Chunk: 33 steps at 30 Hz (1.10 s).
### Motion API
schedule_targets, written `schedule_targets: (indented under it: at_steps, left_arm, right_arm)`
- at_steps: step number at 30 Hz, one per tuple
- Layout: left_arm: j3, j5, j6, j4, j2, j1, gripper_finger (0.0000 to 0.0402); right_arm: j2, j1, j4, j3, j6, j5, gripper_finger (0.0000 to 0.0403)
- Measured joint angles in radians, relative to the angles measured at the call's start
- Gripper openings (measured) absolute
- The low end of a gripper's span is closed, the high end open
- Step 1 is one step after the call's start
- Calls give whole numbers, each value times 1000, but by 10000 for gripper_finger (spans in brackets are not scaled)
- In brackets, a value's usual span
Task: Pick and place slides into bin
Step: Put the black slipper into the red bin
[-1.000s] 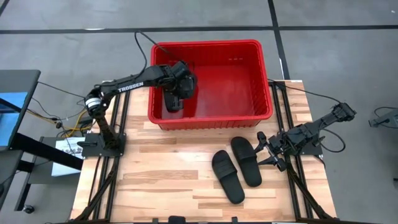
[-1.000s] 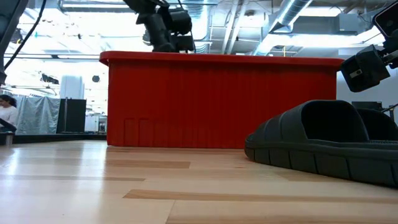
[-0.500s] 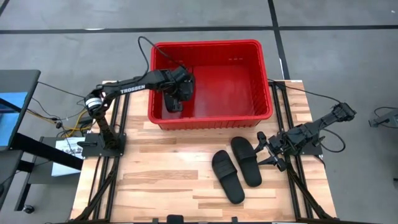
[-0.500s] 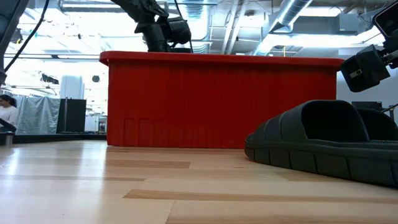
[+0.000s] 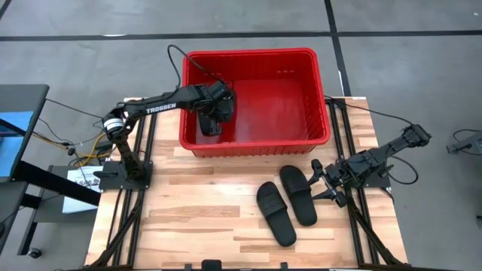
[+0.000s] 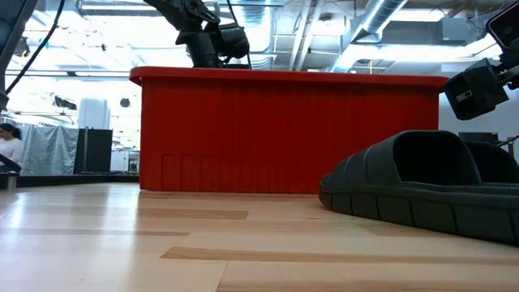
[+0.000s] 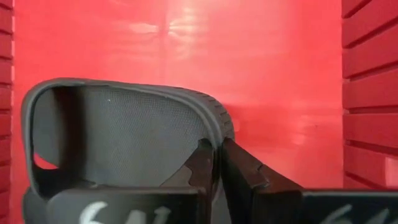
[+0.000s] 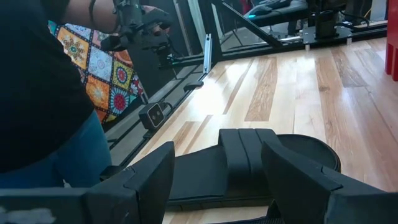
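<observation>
The red bin (image 5: pixel 301 139) stands at the table's far side. My left gripper (image 5: pixel 213 119) reaches down into its left part, shut on a black slide (image 5: pixel 208 126) that stands on edge near the left wall (image 7: pixel 214 127). Two more black slides (image 5: pixel 276 214) (image 5: pixel 298 195) lie soles down on the wood in front of the bin, toward the right. My right gripper (image 5: pixel 324 182) waits open beside them at the table's right edge, with the nearer slide (image 8: pixel 249 158) just ahead of its fingers. My left gripper pinches the slide's thin side rim (image 7: pixel 216 138) between its two fingers, close to one rounded end. The fingers come slanting down from above, from the table's left. The slide stands on edge inside the bin; whether it touches the floor I cannot tell.
The bin's tall ribbed wall (image 6: pixel 292 134) faces the table's near side. Bare wood lies left of the two slides. A person in a dark top and blue trousers (image 8: pixel 43 106) stands beyond the table's edge.
My left gripper has sunk a little deeper into the bin with the slide, then kept still. The slide stays on edge in its hold.
</observation>
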<state>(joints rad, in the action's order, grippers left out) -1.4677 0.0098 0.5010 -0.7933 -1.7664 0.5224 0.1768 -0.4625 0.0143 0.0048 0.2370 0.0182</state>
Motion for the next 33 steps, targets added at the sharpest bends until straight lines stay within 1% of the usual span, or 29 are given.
schedule_targets:
  at_steps: [13,25,28,33]
  left_arm:
    - [0,35,-12,-1,0,0,60]
    - [0,30,-26,11,0,0,136]
    - [0,30,-26,11,0,0,145]
    - [0,29,-39,27,0,0,146]
  right_arm:
    - [0,0,0,0,0,0,233]
    - [0,0,0,0,0,0,233]
    - [0,0,0,0,0,0,233]
    - [0,0,0,0,0,0,233]
